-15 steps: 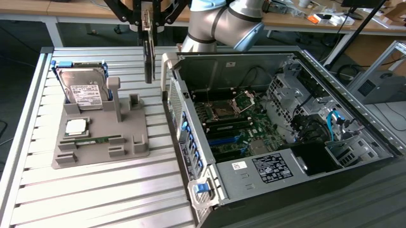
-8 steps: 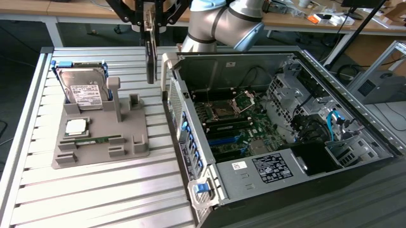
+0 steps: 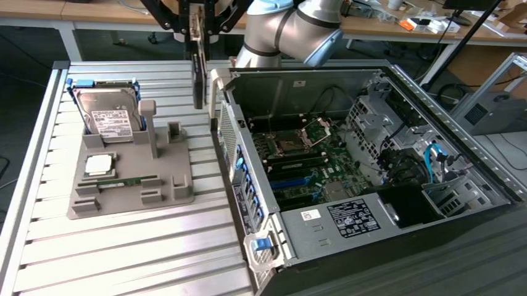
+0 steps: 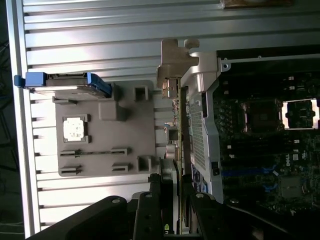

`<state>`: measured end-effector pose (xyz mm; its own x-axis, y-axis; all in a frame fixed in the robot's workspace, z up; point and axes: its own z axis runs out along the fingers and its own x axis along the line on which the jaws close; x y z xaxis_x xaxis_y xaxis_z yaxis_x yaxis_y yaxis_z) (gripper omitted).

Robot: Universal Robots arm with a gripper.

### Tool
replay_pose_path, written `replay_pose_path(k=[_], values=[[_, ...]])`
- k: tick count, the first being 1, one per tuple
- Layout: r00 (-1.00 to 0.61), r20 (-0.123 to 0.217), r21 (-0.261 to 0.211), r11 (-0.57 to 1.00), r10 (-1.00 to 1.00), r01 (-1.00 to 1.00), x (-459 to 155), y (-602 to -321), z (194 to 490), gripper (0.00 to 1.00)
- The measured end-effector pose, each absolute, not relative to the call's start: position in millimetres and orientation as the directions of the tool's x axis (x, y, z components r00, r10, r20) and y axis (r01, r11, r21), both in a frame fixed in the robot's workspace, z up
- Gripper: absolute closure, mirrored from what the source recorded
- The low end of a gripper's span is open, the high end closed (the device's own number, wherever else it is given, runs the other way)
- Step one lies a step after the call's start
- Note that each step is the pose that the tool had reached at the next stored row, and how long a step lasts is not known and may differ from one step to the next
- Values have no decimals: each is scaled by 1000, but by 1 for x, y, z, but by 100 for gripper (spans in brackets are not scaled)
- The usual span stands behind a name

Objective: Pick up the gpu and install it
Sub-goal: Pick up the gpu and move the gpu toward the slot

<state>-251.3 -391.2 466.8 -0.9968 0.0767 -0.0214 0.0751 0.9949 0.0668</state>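
1. Closest to my wrist camera is my end effector (image 4: 174,192). Its dark jaws are closed partway, and they press on both faces of the gpu (image 4: 172,132).
2. Seen in the exterior view, the end effector (image 3: 197,28) carries the gpu (image 3: 197,77) upright and edge-on, hanging down over the slatted table (image 3: 123,246).
3. The card's silver bracket (image 4: 175,57) sits at the end far from my jaws.
4. The gpu hangs between the grey holder (image 3: 173,166) and the open computer case (image 3: 280,92), just beside the case's near wall. I cannot tell whether it touches that wall.
5. On the holder, a hard drive (image 3: 111,117) in a blue frame stands upright. A square processor chip (image 3: 99,164) lies flat in front of it, and a narrow RAM stick (image 3: 123,182) lies in a slot just beside the chip.
6. The case rests on its side with the panel off, and its motherboard (image 3: 305,160) is exposed.
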Motion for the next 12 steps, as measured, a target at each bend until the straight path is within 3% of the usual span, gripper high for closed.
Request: replay_pose_path(k=[12], values=[[-997, -21, 67, 995, 77, 75, -246, -392, 467, 73]])
